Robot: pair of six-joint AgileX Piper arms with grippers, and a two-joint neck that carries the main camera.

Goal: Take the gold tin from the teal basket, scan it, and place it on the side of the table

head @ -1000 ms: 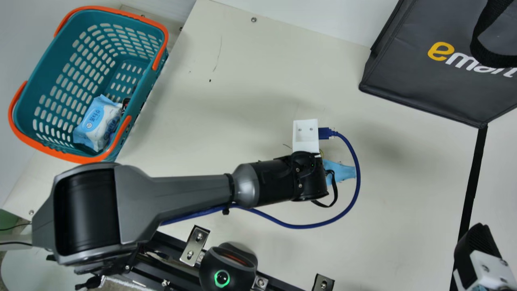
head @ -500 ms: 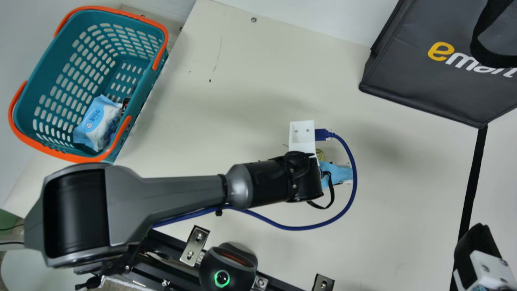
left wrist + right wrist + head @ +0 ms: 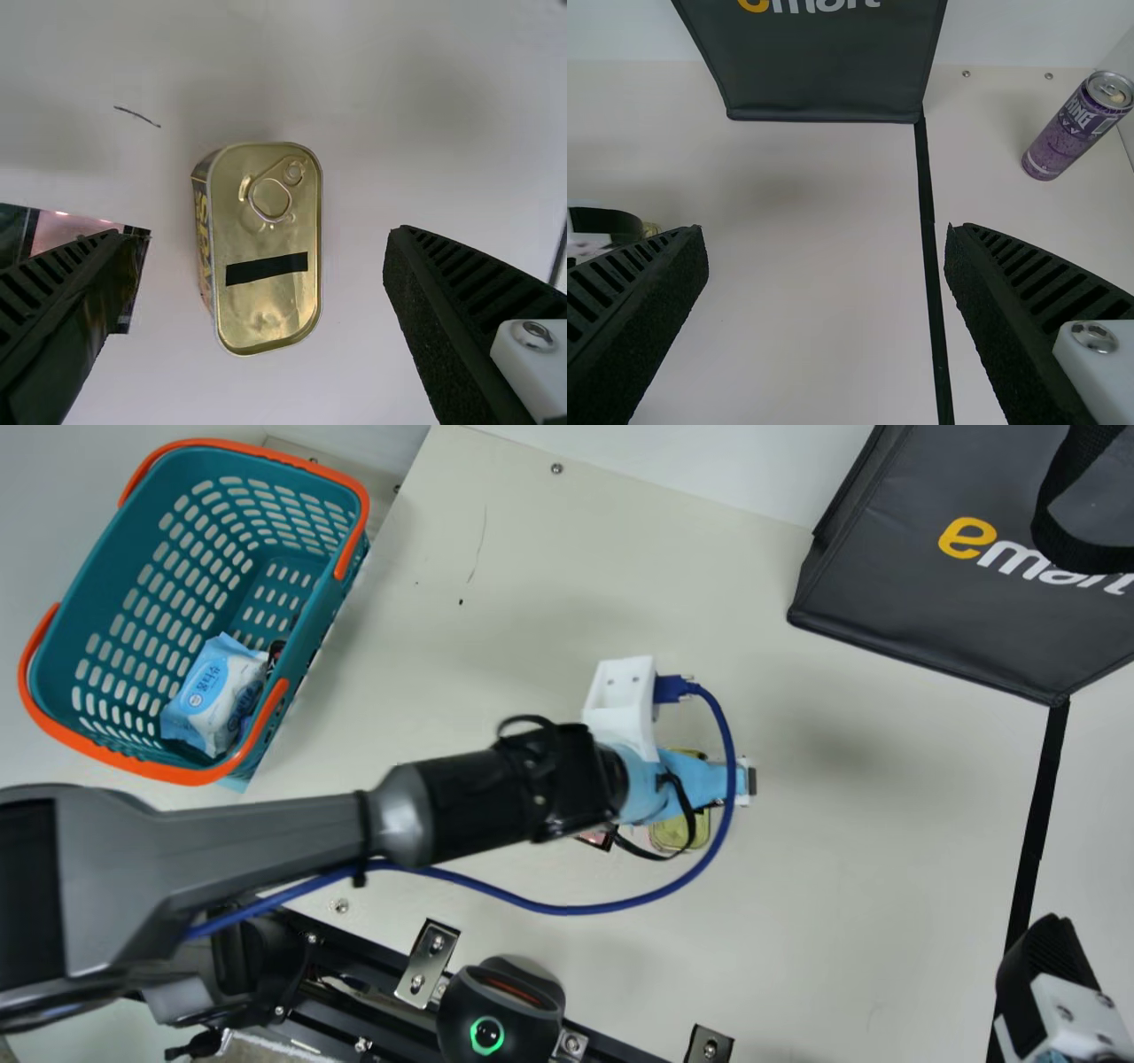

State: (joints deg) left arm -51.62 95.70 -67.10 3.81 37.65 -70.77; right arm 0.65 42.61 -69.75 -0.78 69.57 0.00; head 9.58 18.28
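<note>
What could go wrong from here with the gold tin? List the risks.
The left gripper is open over the gold tin, but one finger overlaps the pack in the wrist view, so lowering might press or shift it. The blue cable loops beside the gripper and could snag.

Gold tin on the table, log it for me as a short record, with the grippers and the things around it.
gold tin: flat on the table, ring-pull side up
beside it: dark shiny item, partly hidden
left gripper: open, above the tin
right gripper: open, holding nothing
teal basket: holds a blue-and-white packet
dark bag: at the table's far side
purple can: on the table
</note>
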